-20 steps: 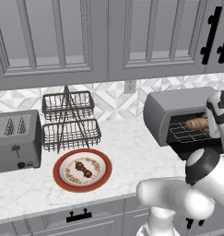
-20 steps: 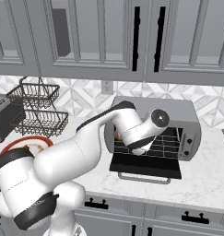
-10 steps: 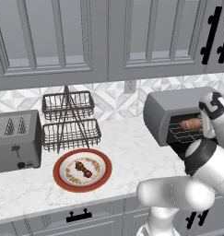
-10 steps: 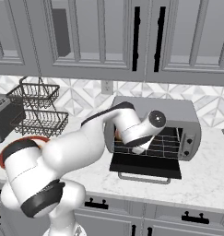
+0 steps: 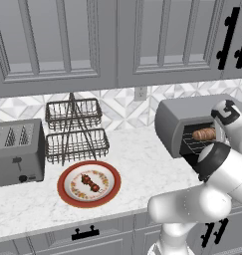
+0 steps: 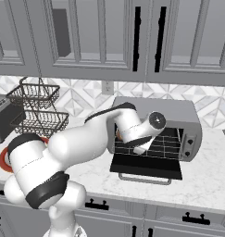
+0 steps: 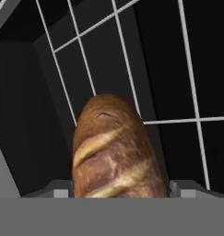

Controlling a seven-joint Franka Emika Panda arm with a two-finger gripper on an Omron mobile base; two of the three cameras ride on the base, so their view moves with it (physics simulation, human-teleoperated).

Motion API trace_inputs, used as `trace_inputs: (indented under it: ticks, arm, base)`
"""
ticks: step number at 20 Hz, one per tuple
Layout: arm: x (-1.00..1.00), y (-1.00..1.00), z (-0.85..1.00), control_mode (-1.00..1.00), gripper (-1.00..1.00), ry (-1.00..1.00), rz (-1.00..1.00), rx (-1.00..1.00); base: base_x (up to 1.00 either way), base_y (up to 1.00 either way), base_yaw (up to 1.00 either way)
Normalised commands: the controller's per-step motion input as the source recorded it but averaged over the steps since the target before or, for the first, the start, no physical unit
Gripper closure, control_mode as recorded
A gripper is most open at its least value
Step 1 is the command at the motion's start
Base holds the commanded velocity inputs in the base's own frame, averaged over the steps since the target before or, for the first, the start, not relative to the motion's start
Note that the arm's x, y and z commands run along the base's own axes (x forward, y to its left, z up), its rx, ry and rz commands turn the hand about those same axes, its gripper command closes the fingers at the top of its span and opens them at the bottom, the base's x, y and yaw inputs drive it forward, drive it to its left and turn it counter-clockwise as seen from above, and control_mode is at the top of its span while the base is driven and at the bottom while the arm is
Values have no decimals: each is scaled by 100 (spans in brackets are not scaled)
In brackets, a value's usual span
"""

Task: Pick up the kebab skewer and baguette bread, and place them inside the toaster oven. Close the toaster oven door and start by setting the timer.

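The baguette bread [image 7: 115, 147], a golden-brown slashed loaf, lies lengthwise over the wire rack inside the toaster oven [image 5: 175, 117]. My gripper [image 7: 120, 191] reaches into the dark cavity, with one fingertip on each side of the loaf's near end, shut on it. In the left base view the baguette bread [image 5: 204, 134] shows in the oven mouth, beside my wrist. The toaster oven door [image 6: 146, 164] hangs folded down flat in front. The kebab skewer [image 5: 90, 183] lies on a red-rimmed plate [image 5: 67, 196] on the counter to the left.
A grey four-slot toaster [image 5: 15, 152] stands at the far left. A two-tier wire basket rack [image 5: 75, 129] stands behind the plate. Wall cabinets hang above. The oven's knobs [image 6: 190, 141] are on its right front panel. My arm crosses in front of the oven's left half.
My hand has edged slightly left within the oven with the baguette. The elbow has shifted a little. The skewer and plate have not moved.
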Motion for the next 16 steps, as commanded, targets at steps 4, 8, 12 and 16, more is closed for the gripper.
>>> trace_inputs:
  ticks: [4,8,12,16]
  arm:
    - [28,0,-2,-100,100,0,0,0]
    - [34,0,0,-100,100,0,0,0]
    - [25,0,0,-100,-100,0,0,0]
    - [0,0,0,-100,-100,0,0,0]
  base:
    - [0,0,0]
    - [0,0,0]
    - [0,0,0]
    - [0,0,0]
